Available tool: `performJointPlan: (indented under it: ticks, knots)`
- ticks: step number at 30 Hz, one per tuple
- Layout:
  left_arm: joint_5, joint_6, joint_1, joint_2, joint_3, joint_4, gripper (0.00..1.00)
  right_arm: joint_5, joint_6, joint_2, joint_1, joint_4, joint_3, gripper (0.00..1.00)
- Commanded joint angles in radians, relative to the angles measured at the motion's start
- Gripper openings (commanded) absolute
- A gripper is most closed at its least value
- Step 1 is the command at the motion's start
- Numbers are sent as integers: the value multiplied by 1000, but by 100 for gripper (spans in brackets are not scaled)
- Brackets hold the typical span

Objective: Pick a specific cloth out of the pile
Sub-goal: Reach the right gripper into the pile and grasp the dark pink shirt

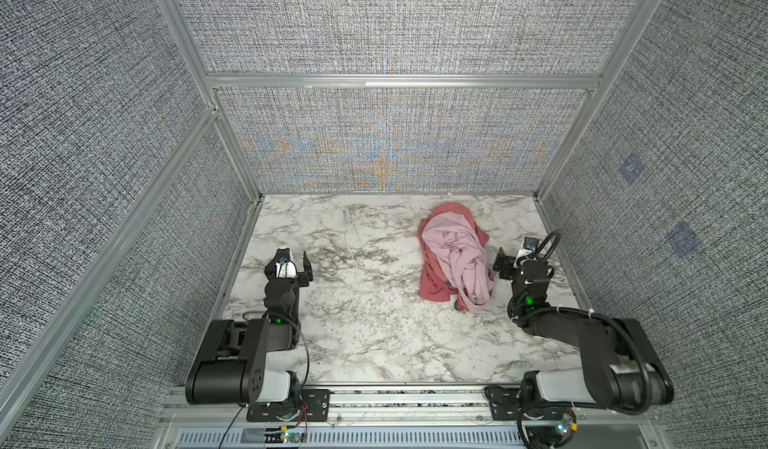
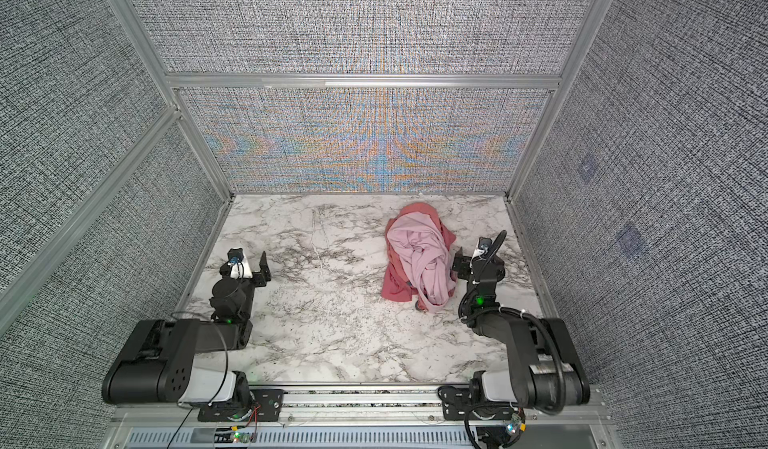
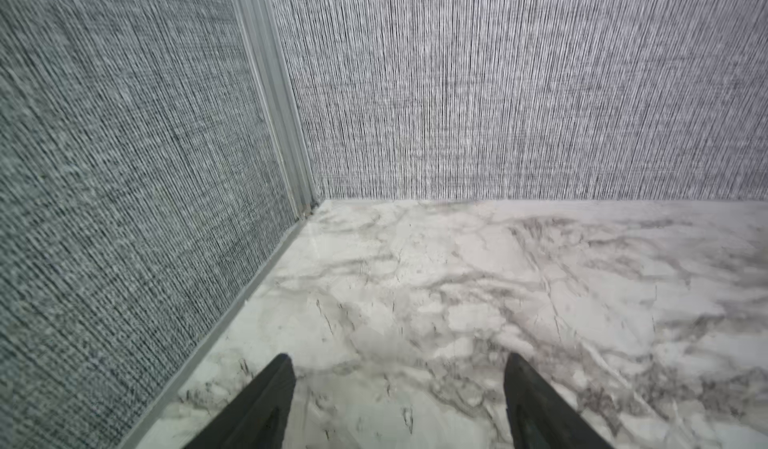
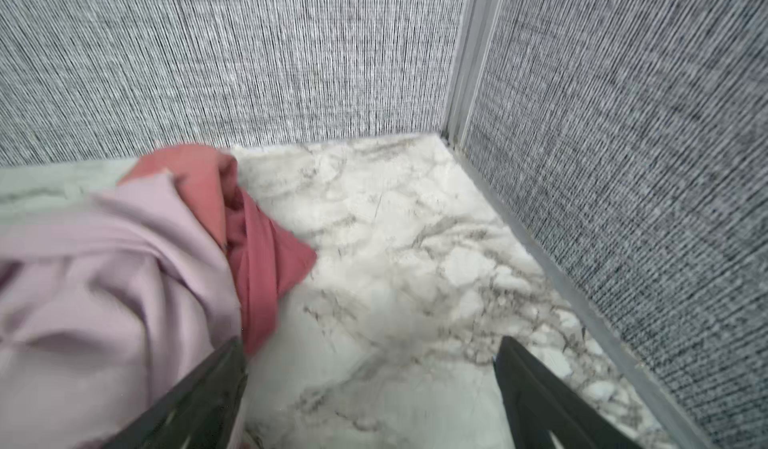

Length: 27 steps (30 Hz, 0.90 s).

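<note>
Closest to the lens in both top views, an aluminium rail (image 1: pixel 407 399) carries the two arm bases, set wide apart so each arm can reach over the worktop (image 1: pixel 365 326) from its own side. The pile (image 1: pixel 455 255) lies on the right arm's half, toward the back wall. I judge that is why the right fingers (image 4: pixel 536 397) stand just beside the pile's right flank, while the left fingers (image 3: pixel 266 405) hover well apart from it, off to its left.

Both pairs are spread wide and hold nothing. Bare marble shows between each pair, though one right finger sits against the pile's edge, touching or nearly so.

A pale lilac-pink garment (image 2: pixel 419 255) is draped over the pile's top. The cloth (image 1: pixel 453 212), the plain salmon-red one, therefore shows only as folds poking out around it: at the pile's far end, along its left side and on its right flank. A scrap of grey-blue (image 1: pixel 458 304) peeks out at the pile's near end, so some of that red may belong to another garment; which fold is which I cannot tell. Freeing the cloth likely means pulling a red edge from under the lilac layer.

White marble patterning with grey veins covers the flat worktop. Grey woven panels in aluminium framing wall it in on three sides.
</note>
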Motion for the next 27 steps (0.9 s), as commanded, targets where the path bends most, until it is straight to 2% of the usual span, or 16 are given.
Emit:
performJointPlan:
  ticks: [1,4,8,13,17,20,22,27]
  knots:
    - [-43,-35,-12,-113,57,-260,77,41,22,-106,37,-309,88,90]
    - [-54,-104,-33,-188,133,-445,73,31,47,-161,105,-507,184,87]
    - [-72,-198,-106,-235,230,-652,71,62,88,-179,258,-678,259,82]
    - [-64,-282,-194,-241,322,-811,71,91,163,-133,483,-793,290,70]
    - [-31,-331,-201,-252,354,-900,71,111,242,-54,620,-842,317,63]
    - [-37,-344,-202,-280,334,-911,71,75,292,40,675,-865,348,48]
    - [-42,-347,-201,-299,321,-911,71,47,307,109,696,-855,364,42]
    - [-51,-335,-202,-323,313,-936,71,46,363,256,708,-853,418,41]
